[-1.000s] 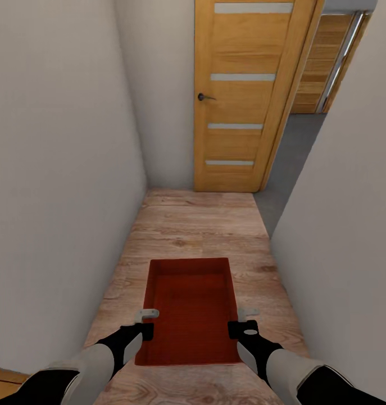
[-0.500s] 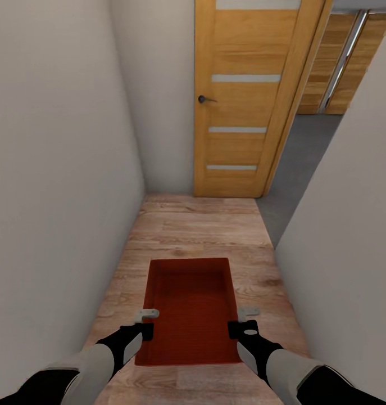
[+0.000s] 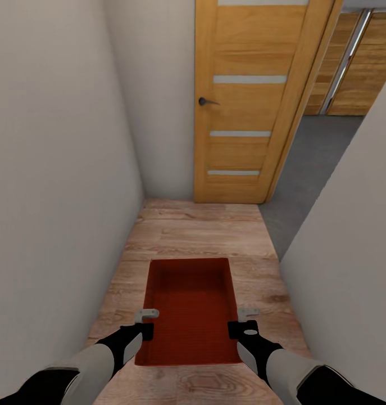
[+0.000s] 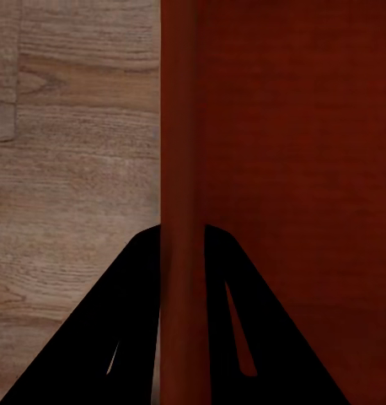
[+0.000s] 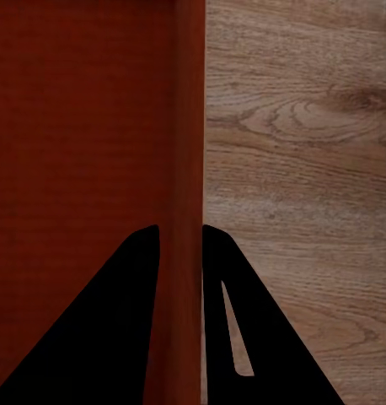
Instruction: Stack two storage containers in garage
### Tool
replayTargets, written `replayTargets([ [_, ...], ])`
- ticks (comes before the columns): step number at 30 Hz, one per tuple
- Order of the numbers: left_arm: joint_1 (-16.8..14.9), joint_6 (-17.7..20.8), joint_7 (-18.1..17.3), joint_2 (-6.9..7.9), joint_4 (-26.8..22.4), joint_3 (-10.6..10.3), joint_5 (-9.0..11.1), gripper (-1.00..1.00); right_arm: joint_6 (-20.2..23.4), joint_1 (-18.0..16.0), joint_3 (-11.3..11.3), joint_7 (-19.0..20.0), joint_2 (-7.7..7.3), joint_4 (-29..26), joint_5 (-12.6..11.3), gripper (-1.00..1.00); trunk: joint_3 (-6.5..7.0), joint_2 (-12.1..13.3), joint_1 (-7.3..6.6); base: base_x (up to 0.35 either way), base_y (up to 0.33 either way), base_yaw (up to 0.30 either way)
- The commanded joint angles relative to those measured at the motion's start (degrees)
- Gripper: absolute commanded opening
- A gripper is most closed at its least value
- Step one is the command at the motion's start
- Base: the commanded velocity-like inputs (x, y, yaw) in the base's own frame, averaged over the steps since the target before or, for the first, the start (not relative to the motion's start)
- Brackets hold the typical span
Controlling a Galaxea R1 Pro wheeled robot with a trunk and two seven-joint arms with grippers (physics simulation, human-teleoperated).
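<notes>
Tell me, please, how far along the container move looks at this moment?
Done: one storage container is picked up, the left gripper and right gripper each clamping a side wall. In hand: carrying it down a wood-floored hallway toward the orange-wood door; grey concrete floor shows to its right. Left: setting it down there, then stacking the second container.

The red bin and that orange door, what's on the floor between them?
Nothing: bare wood planks run from the bin to the door, in the head view.
</notes>
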Motion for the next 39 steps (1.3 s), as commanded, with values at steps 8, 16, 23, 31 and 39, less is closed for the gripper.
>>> replayTargets([
  [8,0.0,-0.8,0.5,1.43,-0.3,-1.2,-0.5,-1.0,-0.2,0.0,-0.2,-0.1,0.03,1.1,-1.3,-1.0,-0.04,0.0,0.03,0.322,0.0,0.0],
  [16,0.0,-0.8,0.5,1.43,-0.3,-1.2,-0.5,-1.0,-0.2,0.0,-0.2,-0.2,0.05,1.1,-1.3,-1.0,-0.04,0.0,0.03,0.323,0.0,0.0],
  [23,0.0,-0.8,0.5,1.43,-0.3,-1.2,-0.5,-1.0,-0.2,0.0,-0.2,-0.2,0.04,1.1,-1.3,-1.0,-0.04,0.0,0.03,0.322,0.0,0.0],
  [31,0.0,-0.8,0.5,1.43,-0.3,-1.2,-0.5,-1.0,-0.2,0.0,-0.2,-0.2,0.05,1.1,-1.3,-1.0,-0.04,0.0,0.03,0.322,0.0,0.0],
  [39,0.0,-0.8,0.5,1.43,-0.3,-1.2,-0.5,-1.0,-0.2,0.0,-0.2,-0.1,0.02,1.1,-1.3,-1.0,-0.04,0.0,0.03,0.323,0.0,0.0],
])
